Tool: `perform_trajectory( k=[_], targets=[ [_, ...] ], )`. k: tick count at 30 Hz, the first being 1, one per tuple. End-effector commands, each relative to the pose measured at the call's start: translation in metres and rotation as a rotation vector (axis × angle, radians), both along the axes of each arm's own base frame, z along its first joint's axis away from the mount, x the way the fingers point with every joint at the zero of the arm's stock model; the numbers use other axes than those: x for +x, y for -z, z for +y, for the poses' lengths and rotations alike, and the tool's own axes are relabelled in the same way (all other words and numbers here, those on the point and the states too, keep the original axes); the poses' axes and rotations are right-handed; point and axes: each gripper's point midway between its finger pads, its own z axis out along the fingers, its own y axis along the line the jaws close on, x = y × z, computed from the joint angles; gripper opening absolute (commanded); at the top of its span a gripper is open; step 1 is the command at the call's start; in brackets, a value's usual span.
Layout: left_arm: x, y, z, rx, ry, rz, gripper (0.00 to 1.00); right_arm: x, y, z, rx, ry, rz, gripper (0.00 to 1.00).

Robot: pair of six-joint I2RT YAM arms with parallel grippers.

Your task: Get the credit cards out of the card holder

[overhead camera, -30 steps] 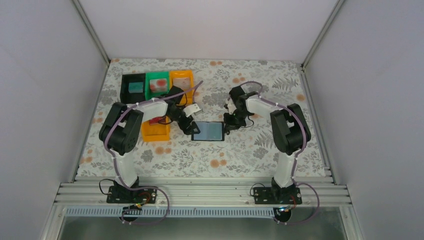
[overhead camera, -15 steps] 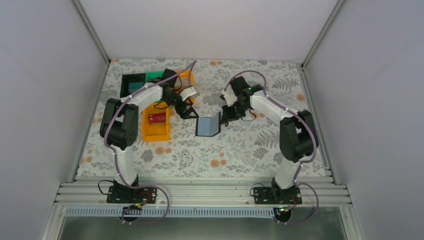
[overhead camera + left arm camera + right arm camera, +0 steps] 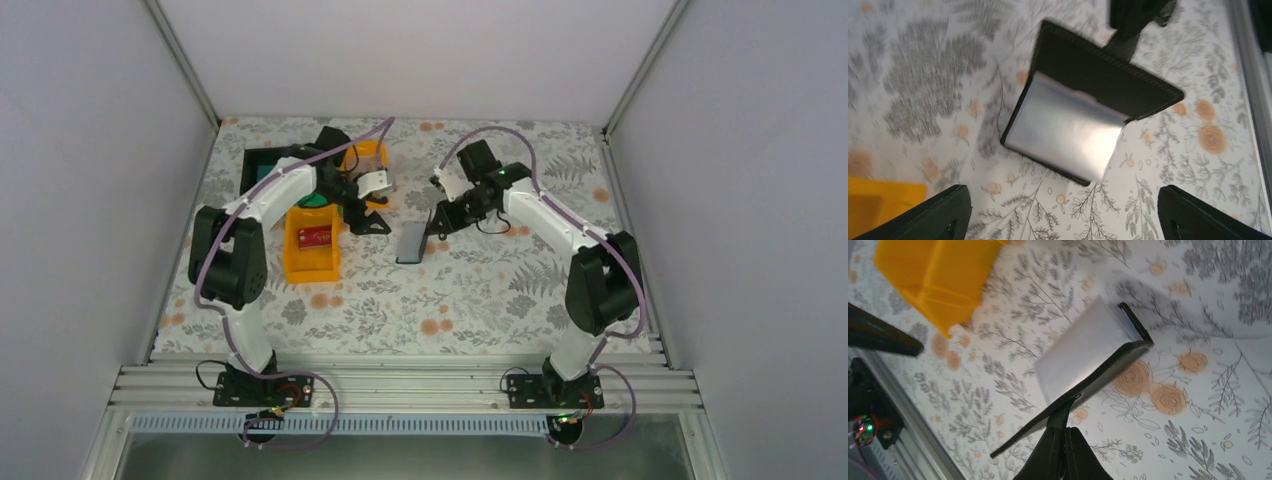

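right end effector [image 3: 1064, 434] swung back, pinching half-folded card holder [image 3: 1078, 355]

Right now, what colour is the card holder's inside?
The card holder is pale blue-grey inside; best in left wrist view.

The top camera looks steeply down from above and behind the arms [image 3: 240, 260], far enough off to take in the whole counter [image 3: 470, 300]. Each wrist camera looks down at the counter from close by, past the left end effector [image 3: 1063, 220] or the right end effector [image 3: 1063, 450]. All three views share the holder [image 3: 1068, 125] ahead of both end effectors, and the orange tray [image 3: 933, 270].
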Motion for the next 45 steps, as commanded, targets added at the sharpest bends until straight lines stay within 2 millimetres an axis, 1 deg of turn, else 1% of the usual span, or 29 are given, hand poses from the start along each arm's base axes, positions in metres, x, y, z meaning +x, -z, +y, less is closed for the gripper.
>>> perform_trajectory(
  k=[1,3,4,6,9,10,12,14,16,17,18,20,21,22,24,25,26,29,30,32,33,35,38,40,43,45],
  targets=[
    [0.019,0.059,-0.003,0.073,-0.147,0.127,0.89,0.007,0.065,-0.027,-0.060,0.152,0.134,0.04],
    [0.021,0.067,-0.007,0.067,-0.178,0.135,0.86,0.004,0.092,-0.045,-0.075,0.250,0.224,0.04],
    [0.023,0.067,-0.008,0.063,-0.195,0.124,0.85,0.004,0.101,-0.053,-0.083,0.287,0.254,0.04],
    [0.023,0.070,-0.011,0.056,-0.230,0.142,0.84,0.006,0.113,-0.067,-0.107,0.353,0.286,0.04],
    [0.018,0.078,-0.016,0.049,-0.256,0.190,0.85,0.013,0.118,-0.083,-0.158,0.427,0.295,0.04],
    [0.017,0.083,-0.017,0.055,-0.264,0.193,0.86,0.016,0.117,-0.086,-0.164,0.443,0.296,0.06],
    [0.016,0.094,-0.019,0.083,-0.282,0.187,0.85,0.020,0.110,-0.089,-0.163,0.469,0.289,0.20],
    [0.017,0.106,-0.019,0.108,-0.307,0.197,0.83,0.022,0.102,-0.091,-0.165,0.490,0.280,0.38],
    [0.017,0.114,-0.016,0.119,-0.335,0.223,0.80,0.022,0.097,-0.096,-0.189,0.516,0.280,0.50],
    [0.017,0.116,-0.016,0.119,-0.341,0.233,0.80,0.023,0.092,-0.100,-0.206,0.538,0.271,0.53],
    [0.016,0.117,-0.016,0.117,-0.349,0.243,0.79,0.026,0.086,-0.106,-0.233,0.569,0.253,0.54],
    [0.015,0.116,-0.017,0.108,-0.360,0.257,0.79,0.036,0.067,-0.117,-0.307,0.636,0.175,0.54],
    [0.016,0.116,-0.016,0.105,-0.369,0.261,0.79,0.041,0.053,-0.113,-0.313,0.643,0.126,0.54],
    [0.017,0.115,-0.015,0.102,-0.378,0.266,0.79,0.044,0.041,-0.101,-0.297,0.628,0.087,0.54],
    [0.020,0.114,-0.014,0.092,-0.396,0.275,0.79,0.042,0.029,-0.062,-0.205,0.544,0.071,0.56],
    [0.021,0.114,-0.013,0.092,-0.402,0.280,0.77,0.038,0.028,-0.043,-0.131,0.505,0.105,0.55],
    [0.022,0.116,-0.013,0.095,-0.408,0.282,0.74,0.036,0.027,-0.030,-0.059,0.488,0.140,0.52],
    [0.023,0.120,-0.015,0.092,-0.422,0.300,0.69,0.028,0.029,0.000,0.130,0.417,0.243,0.47],
    [0.022,0.122,-0.016,0.090,-0.424,0.311,0.67,0.025,0.037,0.004,0.166,0.398,0.289,0.44],
    [0.021,0.126,-0.018,0.087,-0.427,0.324,0.64,0.020,0.060,0.007,0.165,0.382,0.356,0.35],
    [0.019,0.127,-0.019,0.088,-0.426,0.329,0.62,0.018,0.072,0.007,0.149,0.380,0.377,0.33],
    [0.016,0.131,-0.020,0.093,-0.422,0.337,0.59,0.015,0.088,0.003,0.138,0.387,0.404,0.30],
    [0.011,0.138,-0.020,0.105,-0.423,0.357,0.57,0.012,0.103,-0.005,0.135,0.404,0.424,0.26],
    [0.009,0.143,-0.019,0.114,-0.427,0.373,0.57,0.007,0.116,-0.004,0.135,0.387,0.452,0.25],
    [0.007,0.152,-0.021,0.123,-0.427,0.405,0.57,0.000,0.129,-0.002,0.136,0.363,0.484,0.25],
    [0.005,0.157,-0.023,0.128,-0.424,0.423,0.56,0.001,0.133,-0.001,0.140,0.353,0.479,0.25]
  ],
)
